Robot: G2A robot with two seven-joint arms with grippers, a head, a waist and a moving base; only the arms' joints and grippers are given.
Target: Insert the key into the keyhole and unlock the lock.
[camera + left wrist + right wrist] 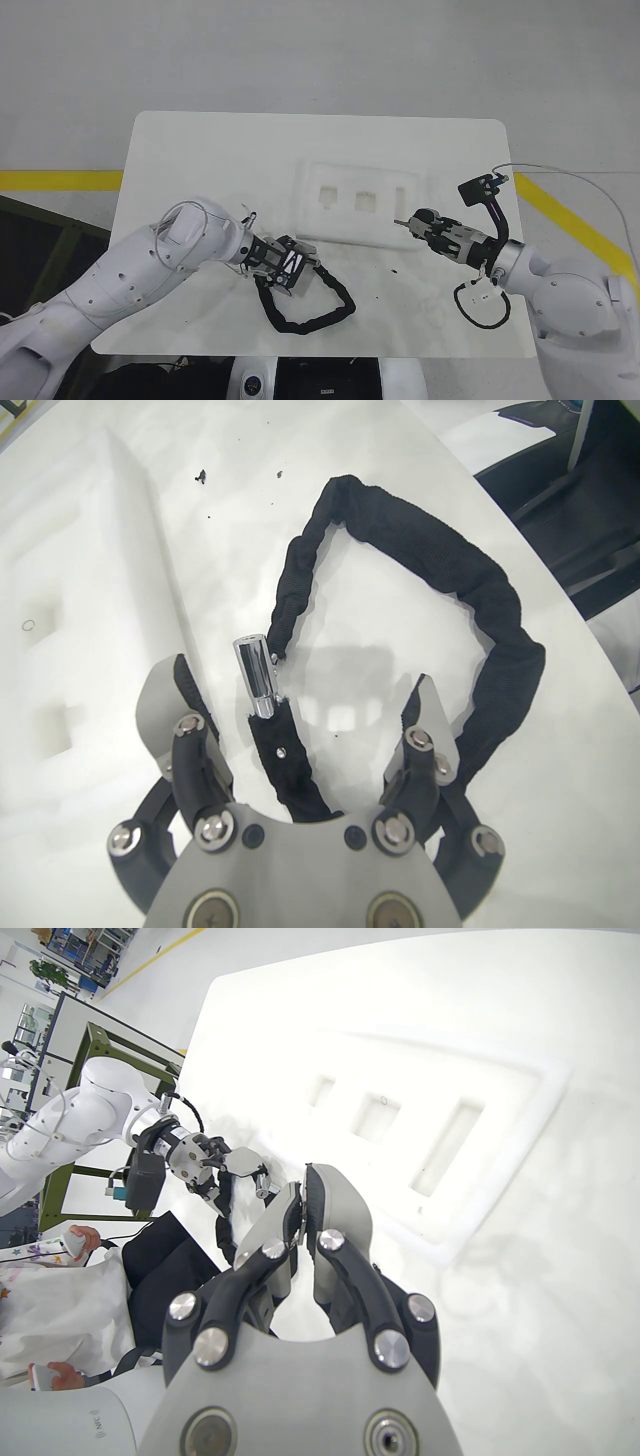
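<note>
The left gripper (300, 670) stands with its jaws spread wide on either side of the chrome lock cylinder (256, 680), touching neither side of it, just beside the near long edge of the white foam tray (340, 228). From the cylinder, the black fabric-sleeved chain (500, 600) loops away from the tray across the table (200, 160). The right gripper (304, 1188) hovers by the tray's near right corner, pinched tight on the small key (401, 222), whose tip juts toward the lock.

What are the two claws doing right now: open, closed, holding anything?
Left gripper: open, astride the chrome cylinder of the black fabric-sleeved chain lock, not gripping it.
Right gripper: closed on a small metal key.
</note>
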